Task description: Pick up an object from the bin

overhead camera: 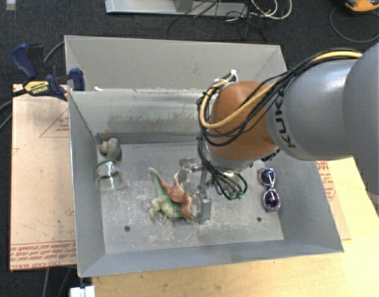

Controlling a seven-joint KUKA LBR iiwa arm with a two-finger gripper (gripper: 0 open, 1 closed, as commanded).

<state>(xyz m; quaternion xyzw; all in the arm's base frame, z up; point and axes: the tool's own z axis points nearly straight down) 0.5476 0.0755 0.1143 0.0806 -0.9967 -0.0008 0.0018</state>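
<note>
Surroundings: dark carpet with loose cables along the top edge. On a light wooden table stands the grey metal bin, its floor scuffed with pale scratches.

Camera view, arm pose: you have the arm entering from the right. Its thick grey link lies across the bin's upper right corner. The wrist turns downward at the orange cover, which is looped by yellow and black cables. From there the tool points down at the bin floor, near the middle.

Tool state: the gripper sits low over the floor. Its fingers are spread apart, one toward the back wall and the other toward the front wall. Nothing is clamped between them.

Task thing: an orange-brown toy dinosaur lies on the floor at the middle of the bin, its tail pointing toward the back left. Its right end reaches the gap between the fingers. You cannot tell from this view whether either finger touches it. A pale green toy dinosaur lies against it on the front-left side.

Other contents: purple sunglasses lie right of the gripper, apart from it, near the right wall. A clear plastic cup sits by the left wall. A small grey-brown lump lies just behind the cup, in the back left corner.
</note>
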